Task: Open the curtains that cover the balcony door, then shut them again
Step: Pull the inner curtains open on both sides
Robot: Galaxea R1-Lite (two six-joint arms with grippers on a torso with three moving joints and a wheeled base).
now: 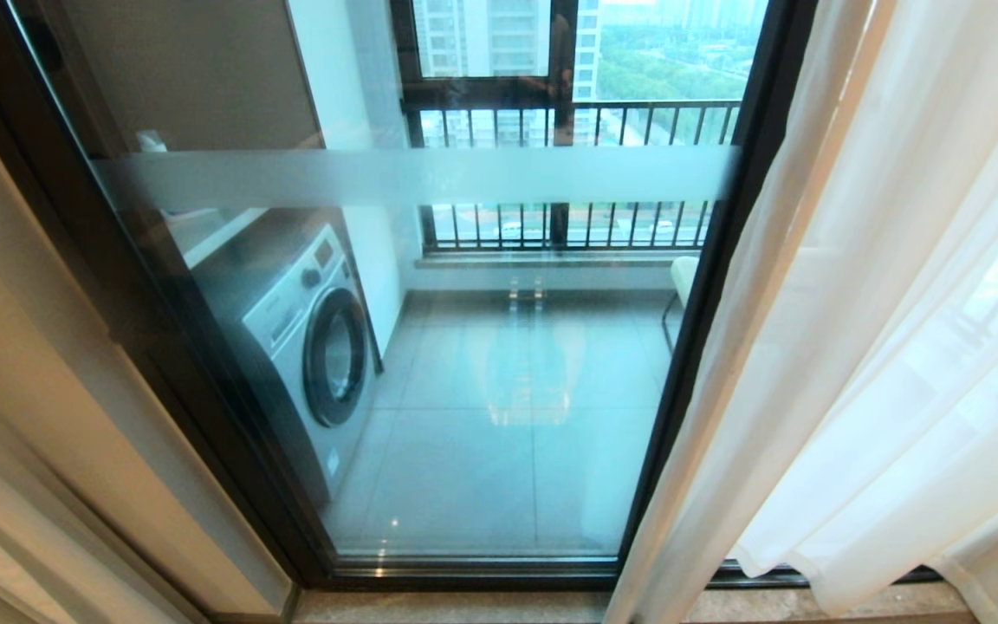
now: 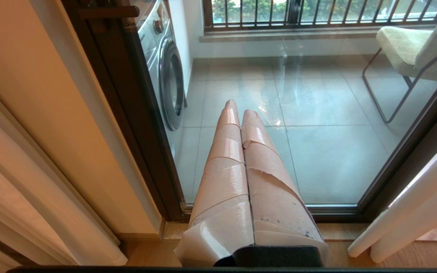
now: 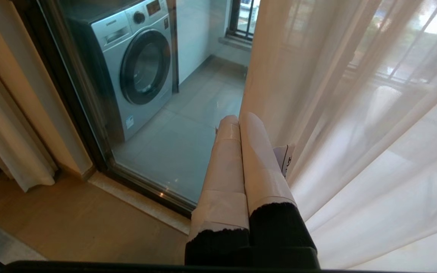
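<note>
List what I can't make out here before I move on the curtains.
- Curtains top and rail: cut off by every view's edge.
- Balcony door right panel: hidden behind the fabric.
- Right end effector touching the fabric or not: unclear, right wrist view.
- Both arms: outside head view.

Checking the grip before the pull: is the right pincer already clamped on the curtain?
No. In the right wrist view the right pincer is shut with nothing between its fingers, beside the curtain.

The curtains (image 1: 854, 347) veil the balcony door (image 1: 430, 347) panel behind them.
</note>
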